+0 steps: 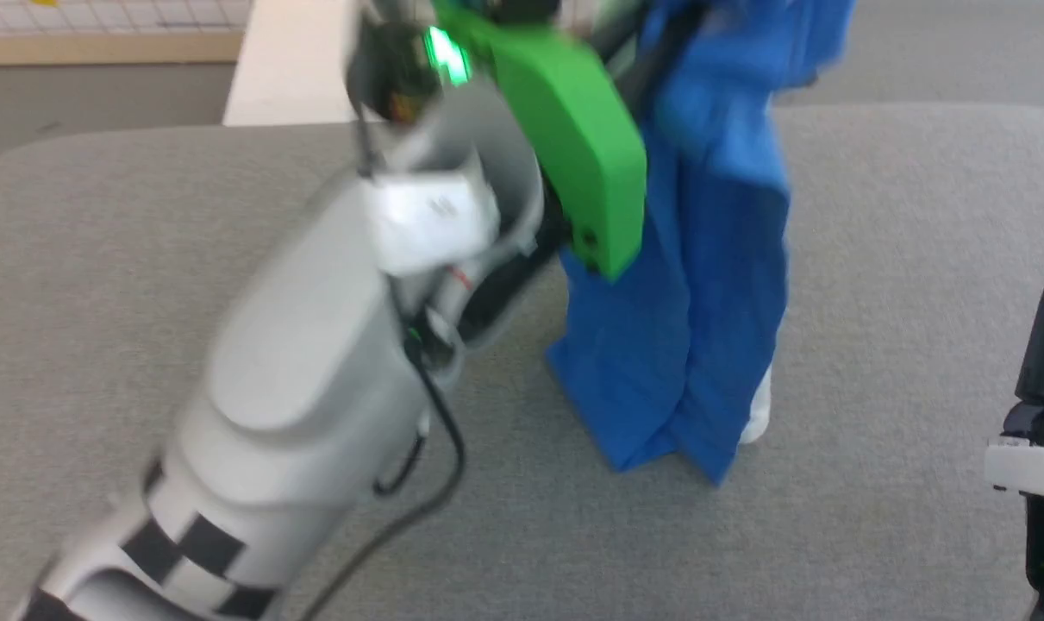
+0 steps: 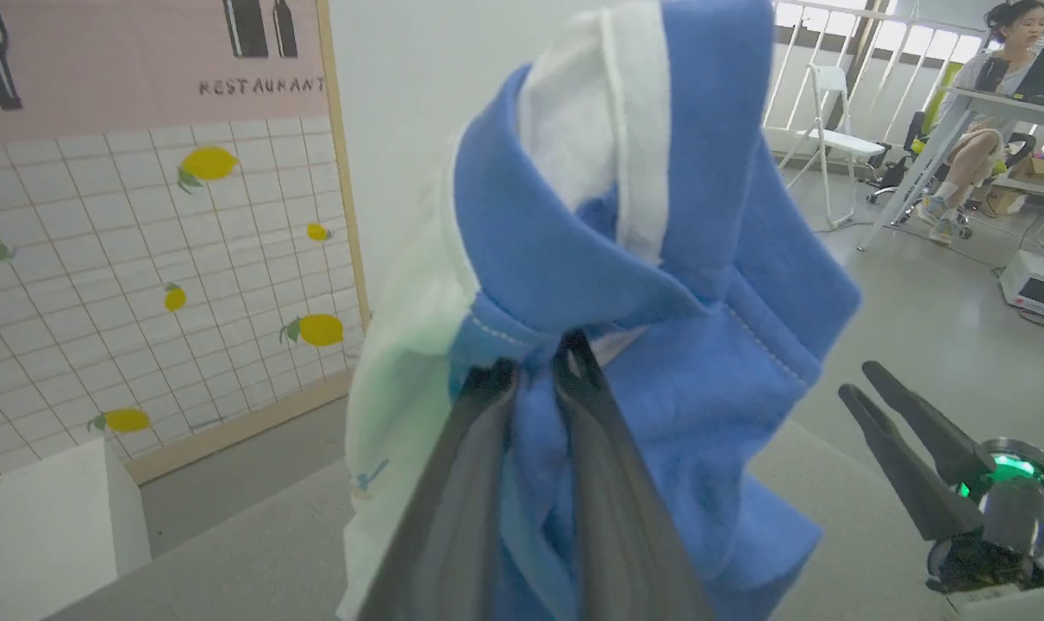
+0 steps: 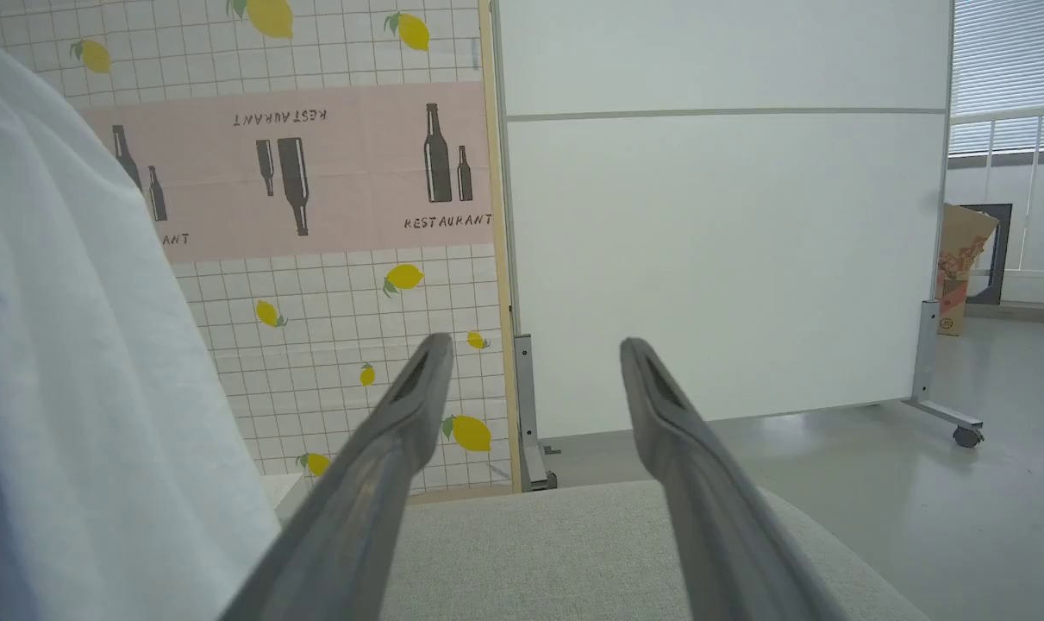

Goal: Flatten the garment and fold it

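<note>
Garment (image 1: 703, 285): bunched, hanging over worktop (image 1: 901, 259) centre from left jaws, pinched on blue cloth. Right jaws: wide, empty, by right edge. Best: right grips a free corner, then spread

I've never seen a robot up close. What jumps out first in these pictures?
First, the soft blue-and-white cotton T-shirt dangles in a bunch over the grey padded table, pinched at the top by the left claw. Next comes the bright green plastic cover on that arm, beside the shirt. The right claw stands wide open and empty, off to the right.
</note>
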Robot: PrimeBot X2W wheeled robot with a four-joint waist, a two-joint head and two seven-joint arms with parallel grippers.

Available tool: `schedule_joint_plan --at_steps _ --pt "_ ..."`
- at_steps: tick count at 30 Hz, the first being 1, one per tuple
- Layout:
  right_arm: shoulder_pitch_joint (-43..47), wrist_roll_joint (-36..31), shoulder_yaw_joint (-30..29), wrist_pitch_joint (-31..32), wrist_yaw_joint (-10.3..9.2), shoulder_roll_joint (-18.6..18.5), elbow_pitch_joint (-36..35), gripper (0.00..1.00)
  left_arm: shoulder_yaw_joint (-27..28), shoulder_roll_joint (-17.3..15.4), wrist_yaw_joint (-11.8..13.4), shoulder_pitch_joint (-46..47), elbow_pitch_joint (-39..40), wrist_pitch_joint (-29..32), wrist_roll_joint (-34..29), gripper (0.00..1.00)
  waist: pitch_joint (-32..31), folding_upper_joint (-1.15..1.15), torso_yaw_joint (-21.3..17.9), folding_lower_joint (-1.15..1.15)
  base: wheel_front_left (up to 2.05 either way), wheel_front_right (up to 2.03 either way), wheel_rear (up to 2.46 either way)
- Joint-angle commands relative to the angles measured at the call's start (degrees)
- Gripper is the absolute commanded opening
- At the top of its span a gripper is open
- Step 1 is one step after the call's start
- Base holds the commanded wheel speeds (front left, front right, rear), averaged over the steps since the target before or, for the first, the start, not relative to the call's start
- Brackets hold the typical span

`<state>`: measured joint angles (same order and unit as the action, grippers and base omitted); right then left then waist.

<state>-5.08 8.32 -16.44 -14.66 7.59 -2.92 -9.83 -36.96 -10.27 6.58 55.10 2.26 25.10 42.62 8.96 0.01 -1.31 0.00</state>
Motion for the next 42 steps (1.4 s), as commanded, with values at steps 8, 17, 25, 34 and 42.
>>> schedule_joint_plan --at_steps 8,17,25,34,42 --pt "-4.05 1.7 3.53 -0.33 -0.1 0.04 0.48 1.0 -8.62 -0.39 -0.69 -14.39 -15.65 -1.75 -1.0 0.0 8.0 -0.01 -5.3 0.0 0.0 0.0 0.0" --pt "-5.54 1.28 4.21 -0.34 -0.1 0.04 0.88 1.0 -10.21 2.03 -2.2 -14.44 -26.89 -6.43 -2.17 1.0 10.88 -0.01 -4.49 0.0 0.0 0.0 0.0" --pt "-4.74 0.38 3.99 -0.34 -0.1 0.04 2.23 1.0 -6.32 1.28 -3.47 -13.35 -23.32 -14.44 -1.27 1.0 5.88 -0.01 -1.14 0.0 0.0 0.0 0.0" --pt "0.24 -0.26 4.18 -0.34 -0.1 0.04 3.3 1.0 4.38 -9.64 4.16 -24.18 -7.57 -26.01 -1.63 1.0 -1.86 -0.01 0.7 0.0 0.0 0.0 0.0" --pt "3.53 0.04 4.69 -0.34 -0.1 0.04 3.12 1.0 13.22 -16.01 8.44 -44.45 5.96 -39.73 -6.23 1.0 -3.53 -0.01 0.26 0.0 0.0 0.0 0.0"
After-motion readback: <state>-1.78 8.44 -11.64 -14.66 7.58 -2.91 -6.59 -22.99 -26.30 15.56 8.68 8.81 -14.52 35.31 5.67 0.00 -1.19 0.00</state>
